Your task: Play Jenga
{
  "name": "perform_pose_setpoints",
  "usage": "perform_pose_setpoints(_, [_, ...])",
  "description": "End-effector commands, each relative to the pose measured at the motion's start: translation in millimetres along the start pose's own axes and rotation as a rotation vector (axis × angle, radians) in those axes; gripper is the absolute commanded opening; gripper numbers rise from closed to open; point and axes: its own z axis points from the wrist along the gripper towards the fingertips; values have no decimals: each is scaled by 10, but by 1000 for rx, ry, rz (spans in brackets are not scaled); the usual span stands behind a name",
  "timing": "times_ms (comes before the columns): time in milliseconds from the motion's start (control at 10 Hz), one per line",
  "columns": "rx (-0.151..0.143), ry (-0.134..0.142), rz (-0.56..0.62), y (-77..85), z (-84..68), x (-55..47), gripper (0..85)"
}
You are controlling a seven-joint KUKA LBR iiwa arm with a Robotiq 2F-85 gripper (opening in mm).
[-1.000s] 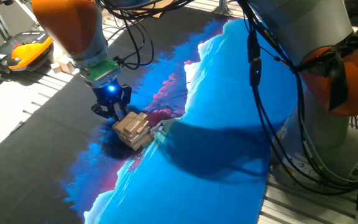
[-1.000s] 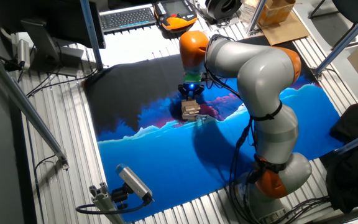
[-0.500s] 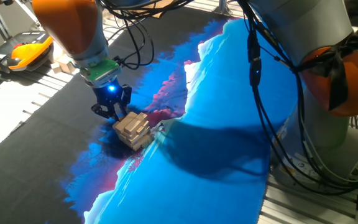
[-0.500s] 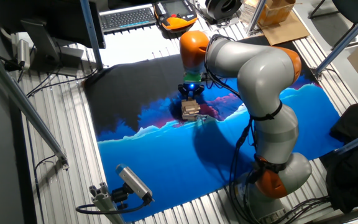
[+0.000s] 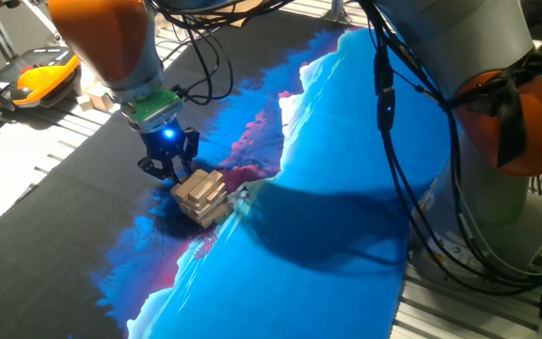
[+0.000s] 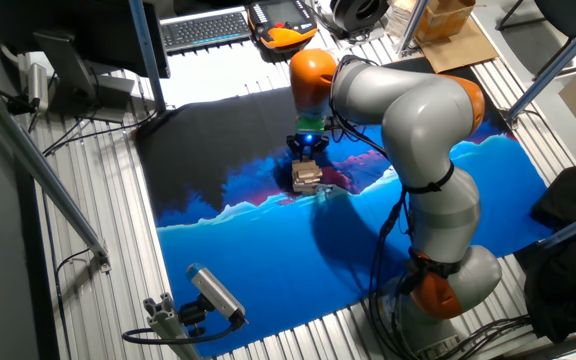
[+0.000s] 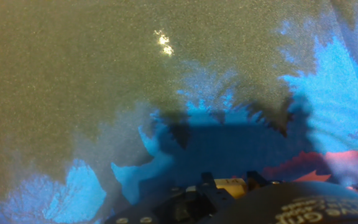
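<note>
Jenga | pale wood blocks, low crosswise stack, slightly askew | upright on blue-black cloth

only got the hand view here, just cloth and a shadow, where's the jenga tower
Observer: The Jenga tower sits right beside the gripper, on the cloth where the dark part meets the blue.
Operator: am i touching it
Observer: The fingers are low against the tower's upper blocks on its dark-cloth side; contact is too small to confirm.
Operator: is it still standing
Observer: Yes, upright in the other fixed view, with its layers slightly askew.
</note>
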Motion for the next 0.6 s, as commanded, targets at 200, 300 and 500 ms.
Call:
perform_pose_setpoints(200, [1, 1, -15, 5, -1, 1, 340])
perform_pose_setpoints(300, [0, 0, -18, 5, 1, -1, 340])
perform_pose_setpoints(500, [2, -2, -20, 5, -3, 3, 340])
